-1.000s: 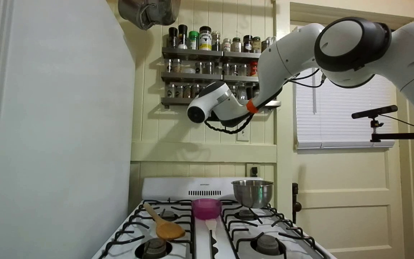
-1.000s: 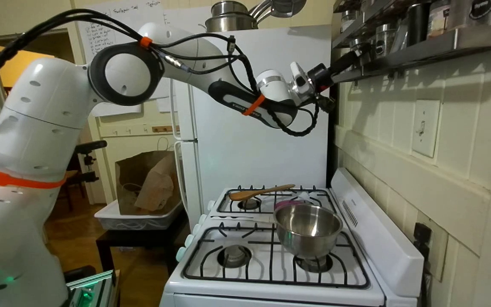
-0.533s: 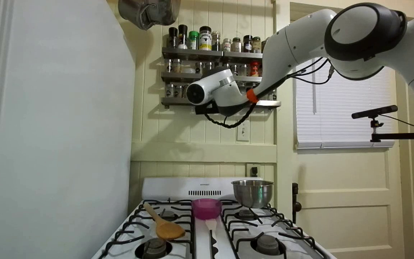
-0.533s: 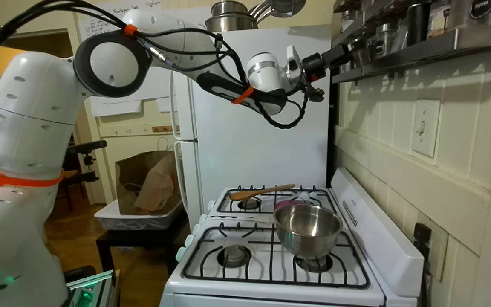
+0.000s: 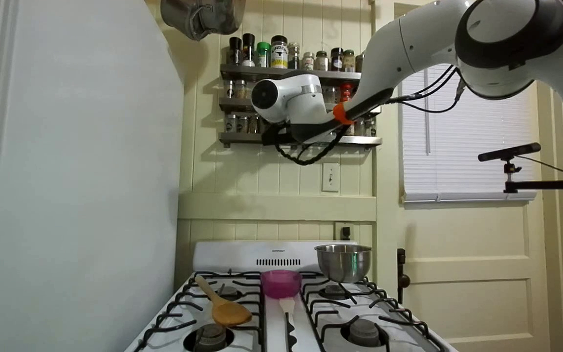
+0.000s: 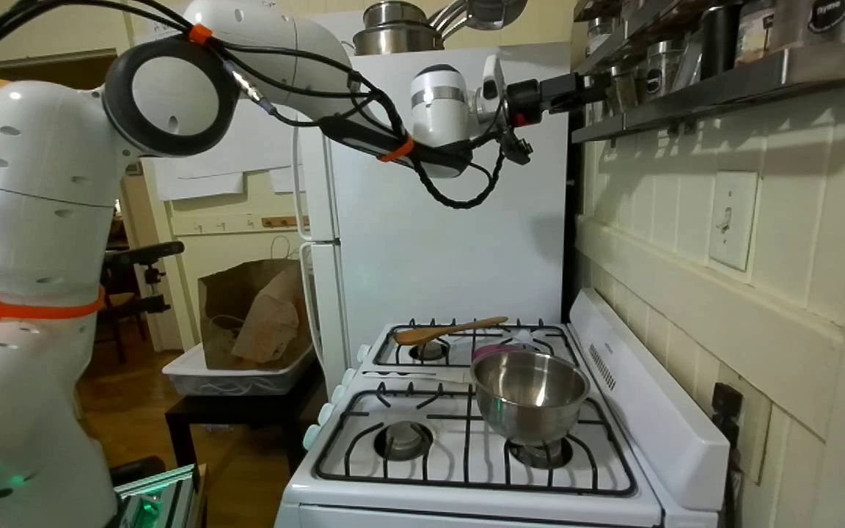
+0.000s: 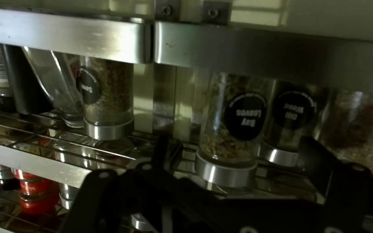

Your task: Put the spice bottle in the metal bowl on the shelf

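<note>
Standing upright on the lowest tier of the shelf [image 5: 359, 141]: most likely the spice bottle [image 7: 235, 126] marked Bay Leaves, inverted only in the wrist view, just beside the Dill Weed jar [image 7: 290, 113]. Seen there between the fingers [image 7: 317, 155] of the claw [image 7: 234, 141], spread wide and grasping nothing; touching the bottle or not, cannot tell. Looks to be clear glass or plastic with a metallic cap [image 7: 227, 170], so probably stiff, light with dry leaves, slick, and breakable if glass. Best taken around the straight body, between cap and front rail [image 7: 270, 55], with a firm, even squeeze. Probably needs lifting over that rail before drawing outward, without knocking the Dill Weed jar. Then calls for gentle lowering into the metal bowl [image 6: 529, 422], well below on the stove [image 6: 459, 496], to avoid a crack on bare steel.
</note>
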